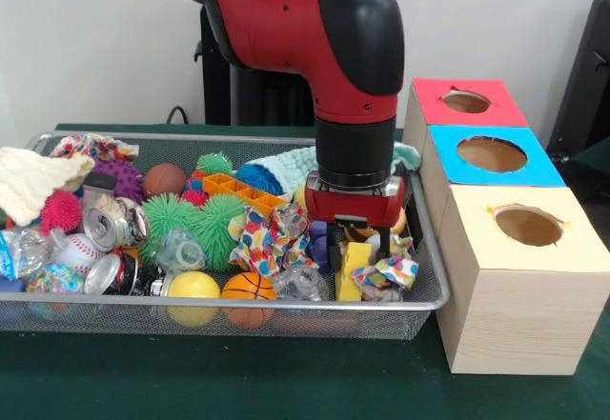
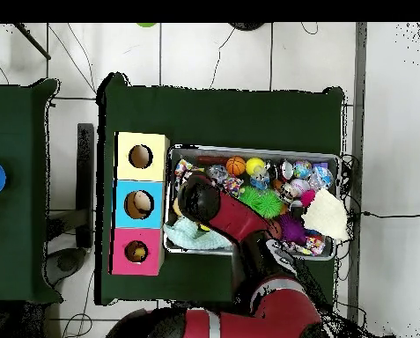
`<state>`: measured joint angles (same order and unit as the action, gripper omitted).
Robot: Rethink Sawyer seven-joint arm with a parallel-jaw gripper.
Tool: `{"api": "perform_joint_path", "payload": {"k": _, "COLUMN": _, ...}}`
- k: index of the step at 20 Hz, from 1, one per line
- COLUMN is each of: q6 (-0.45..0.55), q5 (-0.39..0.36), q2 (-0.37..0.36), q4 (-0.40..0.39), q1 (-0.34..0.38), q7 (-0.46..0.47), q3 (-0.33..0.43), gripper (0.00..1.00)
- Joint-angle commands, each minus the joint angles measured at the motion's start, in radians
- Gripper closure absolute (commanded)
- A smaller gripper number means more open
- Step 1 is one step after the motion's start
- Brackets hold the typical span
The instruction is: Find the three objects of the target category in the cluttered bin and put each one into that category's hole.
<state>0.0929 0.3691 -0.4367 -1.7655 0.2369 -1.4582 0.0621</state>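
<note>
The wire mesh bin [image 1: 434, 298] lies on the green table, full of toys; it also shows in the overhead view [image 2: 336, 158]. My gripper [image 1: 360, 247] is open and reaches down into the bin's right end, next to the boxes. Its fingers [image 1: 384, 242] stand either side of a yellow block [image 1: 355, 260]. A yellow ball [image 1: 193, 285] and an orange basketball [image 1: 249, 287] lie at the bin's front wall, a baseball [image 1: 78, 249] at the left, a brown ball [image 1: 164, 179] at the back. The red-topped box's hole [image 1: 466, 102] [image 2: 136, 252] is farthest from the camera. No tiger-striped ball shows.
The blue-topped box [image 1: 534, 168] and the yellow-topped box [image 1: 572, 249] stand in a row right of the bin. Green spiky pom balls [image 1: 195, 220], crushed cans [image 1: 114, 272], patterned cloth [image 1: 272, 239], an orange tray [image 1: 243, 191] and a cream cloth [image 1: 33, 177] fill the bin.
</note>
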Motion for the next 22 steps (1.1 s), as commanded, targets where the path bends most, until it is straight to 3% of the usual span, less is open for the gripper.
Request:
{"api": "perform_joint_path", "payload": {"k": 1, "q6": 0.561, "q5": -0.016, "q2": 0.076, "q4": 0.006, "q1": -0.079, "q7": -0.215, "q3": -0.092, "gripper": 0.0}}
{"api": "perform_joint_path", "payload": {"k": 7, "q6": 0.655, "q5": -0.038, "q2": 0.064, "q4": 0.013, "q1": -0.085, "q7": -0.231, "q3": -0.121, "gripper": 0.0}}
{"api": "perform_joint_path", "payload": {"k": 10, "q6": 0.795, "q5": -0.039, "q2": 0.057, "q4": 0.015, "q1": -0.089, "q7": -0.277, "q3": -0.137, "gripper": 0.0}}
{"api": "perform_joint_path", "payload": {"k": 16, "q6": 0.928, "q5": -0.064, "q2": 0.03, "q4": 0.011, "q1": -0.089, "q7": -0.292, "q3": -0.169, "gripper": 0.0}}
{"api": "perform_joint_path", "payload": {"k": 22, "q6": 1.006, "q5": -0.086, "q2": -0.031, "q4": -0.023, "q1": -0.111, "q7": -0.311, "q3": -0.239, "gripper": 0.0}}
